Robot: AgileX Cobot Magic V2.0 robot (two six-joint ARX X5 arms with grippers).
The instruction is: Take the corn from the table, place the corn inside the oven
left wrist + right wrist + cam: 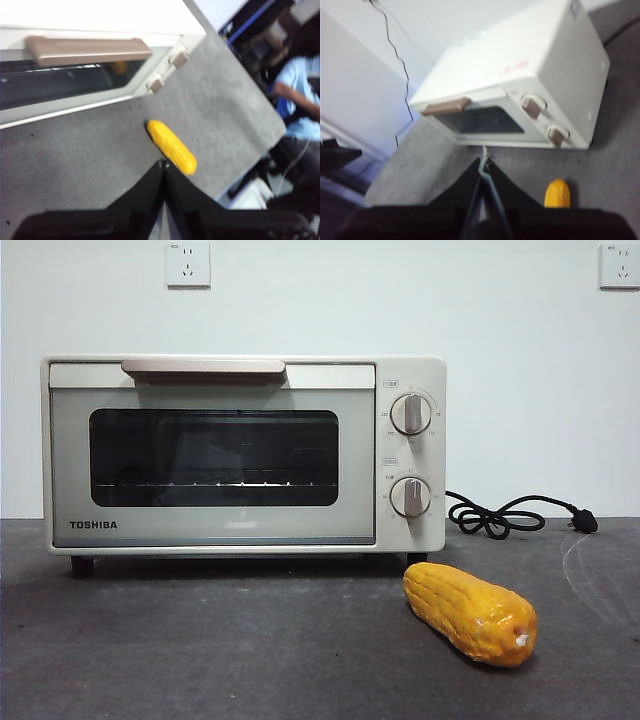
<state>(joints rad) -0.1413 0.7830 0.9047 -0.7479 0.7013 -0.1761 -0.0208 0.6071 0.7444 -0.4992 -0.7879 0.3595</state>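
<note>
Oven [243, 453] door shut; corn [470, 613] on table [200, 650] before its knob side. Left gripper [163, 165], right gripper [484, 162] raised, jaws pressed together.

The front view sits low, near table [200, 660] height, facing the oven [240, 455] door squarely and close. The left wrist view looks down from above over its closed jaws, catching the oven's [100, 30] front edge at a slant. The right wrist view hangs higher and farther back, taking in the whole oven [520, 95]. All three share the corn [470, 613], though motion blur softens both wrist pictures.
</note>
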